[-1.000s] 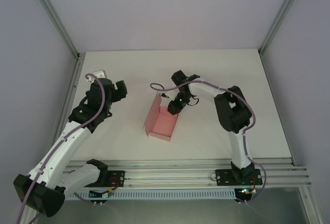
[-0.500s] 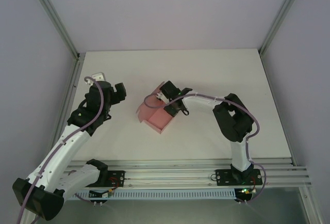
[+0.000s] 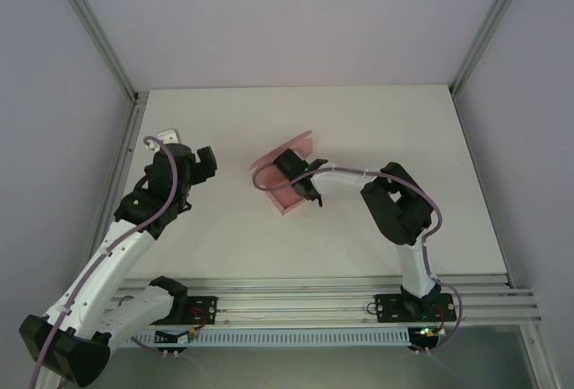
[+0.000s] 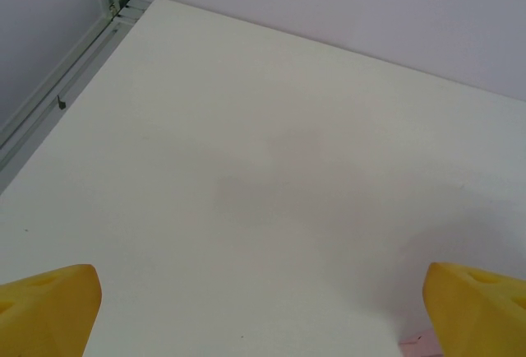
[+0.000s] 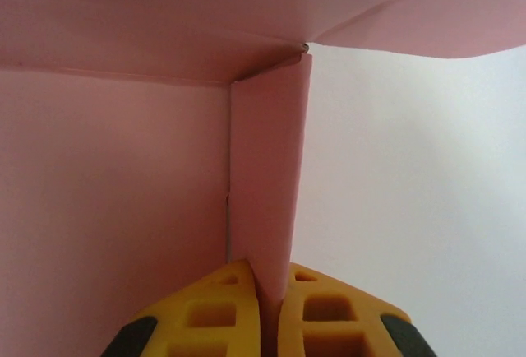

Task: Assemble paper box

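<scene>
while one flap [image 5: 267, 168] of the paper box [image 3: 296, 150] is being pinched by the right gripper [image 5: 271, 295], tearing under twist is being risked; left gripper [image 4: 263, 314] is being held open, empty.

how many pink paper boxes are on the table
1. The paper box lies near the middle of the table, one wall pinched by the right tool; none seems hidden.
</scene>
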You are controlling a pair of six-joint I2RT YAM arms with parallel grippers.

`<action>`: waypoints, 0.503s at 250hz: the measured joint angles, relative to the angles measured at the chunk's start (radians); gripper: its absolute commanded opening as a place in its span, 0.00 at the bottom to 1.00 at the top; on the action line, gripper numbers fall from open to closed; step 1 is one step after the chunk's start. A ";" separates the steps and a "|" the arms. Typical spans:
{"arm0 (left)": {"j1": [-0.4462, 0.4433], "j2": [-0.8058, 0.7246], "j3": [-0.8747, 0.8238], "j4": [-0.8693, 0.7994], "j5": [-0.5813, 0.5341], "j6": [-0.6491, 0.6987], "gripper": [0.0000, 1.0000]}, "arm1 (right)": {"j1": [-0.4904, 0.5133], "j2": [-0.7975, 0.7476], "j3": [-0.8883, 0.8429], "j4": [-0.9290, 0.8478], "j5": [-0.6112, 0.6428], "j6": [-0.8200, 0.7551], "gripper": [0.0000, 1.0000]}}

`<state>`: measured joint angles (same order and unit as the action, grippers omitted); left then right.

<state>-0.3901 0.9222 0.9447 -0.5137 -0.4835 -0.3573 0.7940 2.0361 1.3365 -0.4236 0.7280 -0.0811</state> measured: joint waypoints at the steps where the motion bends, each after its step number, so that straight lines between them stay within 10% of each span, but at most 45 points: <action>1: 0.000 0.000 0.000 -0.001 0.000 0.000 1.00 | 0.000 0.000 0.000 0.000 0.002 0.001 0.00; 126: 0.000 -0.025 -0.077 0.040 0.086 -0.056 1.00 | -0.046 -0.192 0.005 -0.105 -0.061 0.093 0.00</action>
<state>-0.3901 0.8974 0.8673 -0.4736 -0.3973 -0.4133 0.7479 1.8442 1.3418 -0.5285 0.6670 0.0120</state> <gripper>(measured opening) 0.997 0.066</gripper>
